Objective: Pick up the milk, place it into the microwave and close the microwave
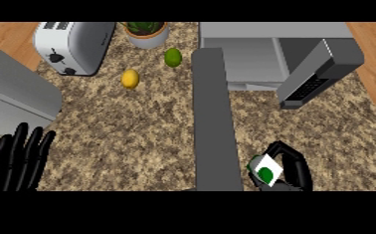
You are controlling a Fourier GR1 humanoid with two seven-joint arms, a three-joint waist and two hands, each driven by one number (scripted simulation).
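The milk (pixel 266 171), a small white carton with a green round mark, is at the lower right, just above the speckled counter (pixel 132 128). My right hand (pixel 295 166) is shut on it, fingers curled round its sides. The microwave (pixel 275 31) stands at the back right with its cavity (pixel 253 61) showing. Its grey door (pixel 214 123) is swung wide open toward me and reaches almost to the lower edge, just left of the milk. The keypad panel (pixel 316 76) sits at the cavity's right. My left hand (pixel 23 158) rests open at the lower left, fingers up.
A white toaster (pixel 70 46) stands at the back left, with a potted plant (pixel 147 33) beside it. A lime (pixel 172 57) and a lemon (pixel 130 78) lie on the counter left of the door. A grey slab (pixel 22 96) lies along the left edge.
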